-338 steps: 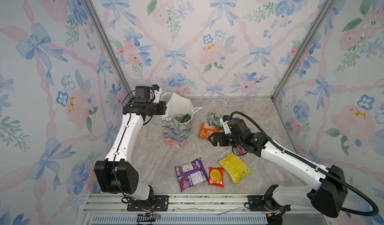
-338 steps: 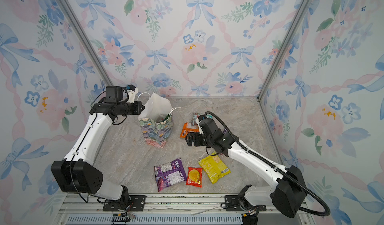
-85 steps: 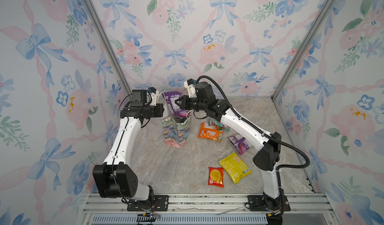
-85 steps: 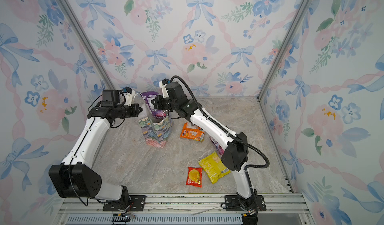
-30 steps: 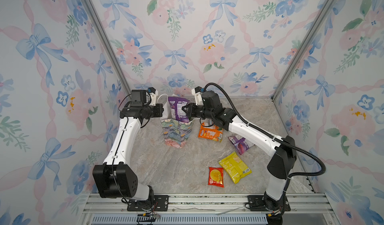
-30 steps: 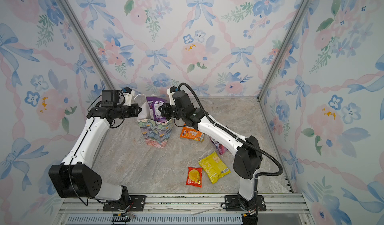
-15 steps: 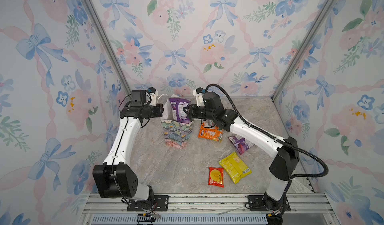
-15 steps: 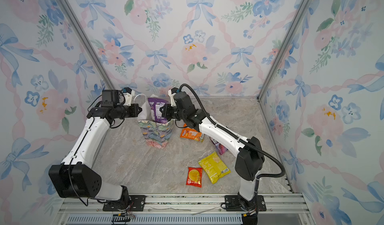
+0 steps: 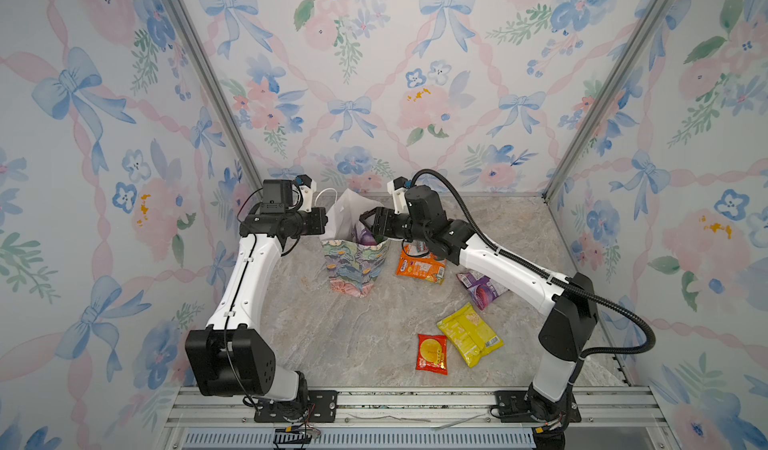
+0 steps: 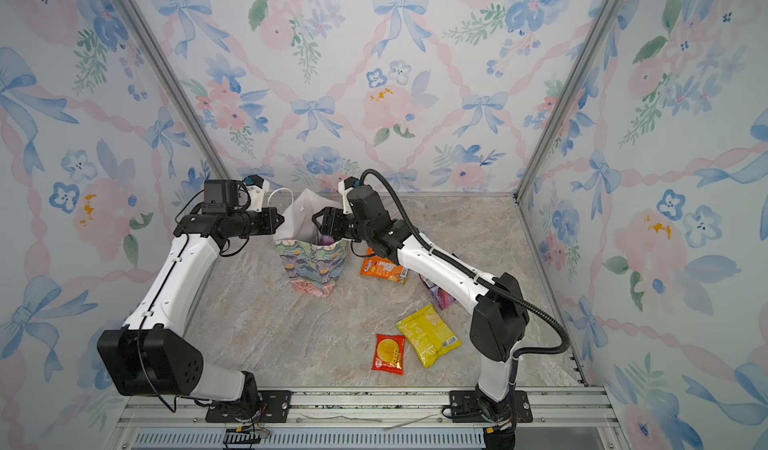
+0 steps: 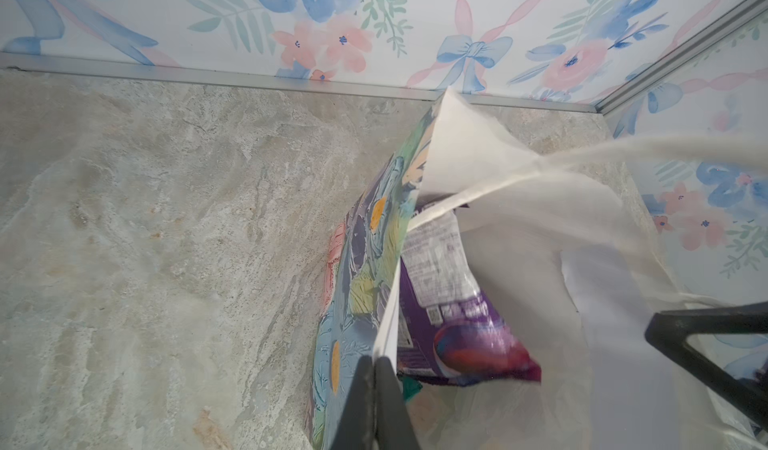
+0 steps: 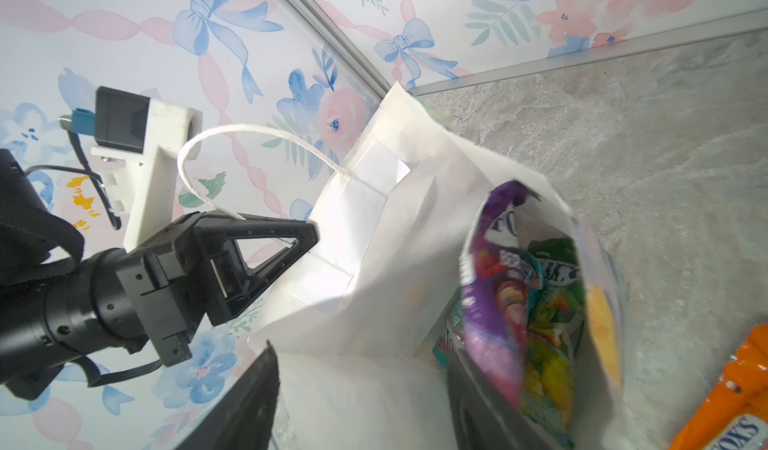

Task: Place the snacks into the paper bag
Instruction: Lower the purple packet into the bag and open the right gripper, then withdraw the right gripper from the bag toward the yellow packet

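Observation:
The paper bag [image 9: 353,261] [image 10: 311,267] stands upright at the back of the table. My left gripper [image 9: 323,227] [image 10: 279,221] [image 11: 376,362] is shut on its left rim and holds the mouth wide. My right gripper [image 9: 369,224] [image 10: 320,218] [image 12: 361,356] hangs open over the mouth, with nothing between its fingers. A purple packet [image 11: 457,327] [image 12: 490,286] lies inside the bag beside a green one [image 12: 552,302]. On the table lie an orange packet [image 9: 419,267] [image 10: 382,269] [image 12: 727,406], a purple one [image 9: 482,288], a yellow one [image 9: 467,333] and a red one [image 9: 432,353].
The bag's white cord handle [image 12: 208,148] loops up beside my left gripper. Flowered walls close in the table at the back and both sides. The right arm [image 9: 507,269] stretches over the purple packet on the table.
My right gripper has opened and let go of the purple packet, which has dropped from above the rim down into the bag. The left gripper has kept its hold on the rim.

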Controlling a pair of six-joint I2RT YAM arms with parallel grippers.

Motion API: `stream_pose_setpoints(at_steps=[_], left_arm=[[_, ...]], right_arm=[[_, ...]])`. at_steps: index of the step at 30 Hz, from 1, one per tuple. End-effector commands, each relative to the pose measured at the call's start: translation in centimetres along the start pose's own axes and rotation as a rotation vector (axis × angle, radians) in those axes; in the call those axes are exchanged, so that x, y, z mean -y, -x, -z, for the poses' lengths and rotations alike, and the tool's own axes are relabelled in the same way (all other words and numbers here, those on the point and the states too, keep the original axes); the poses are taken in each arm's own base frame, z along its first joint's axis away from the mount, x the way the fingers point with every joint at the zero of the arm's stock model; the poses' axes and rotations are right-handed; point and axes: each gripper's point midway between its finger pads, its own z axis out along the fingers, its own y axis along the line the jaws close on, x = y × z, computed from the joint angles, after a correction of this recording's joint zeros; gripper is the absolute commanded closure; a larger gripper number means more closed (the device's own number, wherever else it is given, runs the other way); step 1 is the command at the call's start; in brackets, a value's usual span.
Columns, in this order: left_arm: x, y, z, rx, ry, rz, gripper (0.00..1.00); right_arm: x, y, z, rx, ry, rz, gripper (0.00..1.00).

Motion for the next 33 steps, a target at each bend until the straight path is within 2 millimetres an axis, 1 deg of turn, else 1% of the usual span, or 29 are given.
stream_pose_setpoints(at_steps=[1, 2, 4, 5, 6, 10, 14, 16, 18, 19, 21, 22, 24, 25, 27, 28, 30, 32, 33], left_arm=[[-0.2, -0.7, 0.4, -0.013, 0.006, -0.004, 1.0], [-0.2, -0.7, 0.4, -0.013, 0.006, -0.005, 1.0], [-0.2, -0.7, 0.5, -0.011, 0.007, -0.007, 1.0], [-0.2, -0.8, 0.4, -0.013, 0.007, -0.005, 1.0], [-0.2, -0.8, 0.4, -0.013, 0.007, -0.006, 1.0], [-0.3, -0.8, 0.3, -0.016, 0.006, -0.004, 1.0], [-0.3, -0.9, 0.2, -0.019, 0.004, 0.0, 1.0], [-0.3, -0.9, 0.1, -0.02, 0.005, -0.001, 1.0], [-0.4, -1.0, 0.2, -0.021, 0.007, 0.0, 1.0], [-0.4, -1.0, 0.1, -0.021, 0.007, 0.001, 1.0], [-0.4, -1.0, 0.1, -0.022, 0.005, 0.0, 1.0], [-0.4, -1.0, 0.1, -0.021, 0.006, 0.0, 1.0], [-0.3, -1.0, 0.1, -0.022, 0.005, -0.001, 1.0], [-0.4, -1.0, 0.1, -0.021, 0.008, 0.0, 1.0], [-0.5, -1.0, 0.0, -0.023, 0.012, 0.001, 1.0], [-0.6, -1.1, 0.0, -0.024, 0.014, 0.002, 1.0], [-0.7, -1.0, 0.0, -0.023, 0.019, 0.001, 1.0], [-0.7, -1.0, 0.0, -0.021, 0.019, 0.001, 1.0], [-0.7, -1.0, 0.0, -0.021, 0.021, 0.001, 1.0]], right_arm=[[-2.7, 2.9, 1.3, 0.061, 0.044, 0.062, 0.2], [-3.2, 3.4, 1.4, 0.068, 0.049, 0.076, 0.16], [-4.1, 4.2, 1.7, 0.08, 0.067, 0.105, 0.04], [-4.6, 4.6, 1.7, 0.088, 0.074, 0.12, 0.01], [-5.0, 5.0, 1.8, 0.092, 0.08, 0.135, 0.04], [-6.5, 6.5, 2.2, 0.113, 0.103, 0.201, 0.04], [-7.4, 8.6, 2.7, 0.141, 0.136, 0.216, 0.03], [-7.4, 9.7, 3.5, 0.153, 0.134, 0.225, 0.03], [-6.6, 10.6, 4.6, 0.163, 0.099, 0.242, 0.03], [-5.9, 10.8, 5.2, 0.164, 0.077, 0.243, 0.03], [-3.8, 10.7, 6.4, 0.149, 0.017, 0.245, 0.04], [-2.7, 10.5, 7.0, 0.139, -0.013, 0.241, 0.03], [0.6, 9.0, 8.5, 0.105, -0.092, 0.228, 0.03], [2.4, 8.0, 9.1, 0.084, -0.134, 0.216, 0.03], [6.1, 5.8, 11.6, 0.062, -0.232, 0.187, 0.04], [7.5, 4.9, 12.7, 0.057, -0.272, 0.172, 0.04], [11.6, 1.3, 14.9, 0.004, -0.385, 0.135, 0.04], [14.6, -2.0, 17.2, -0.044, -0.489, 0.111, 0.03], [16.3, -4.2, 18.4, -0.086, -0.55, 0.092, 0.04]])
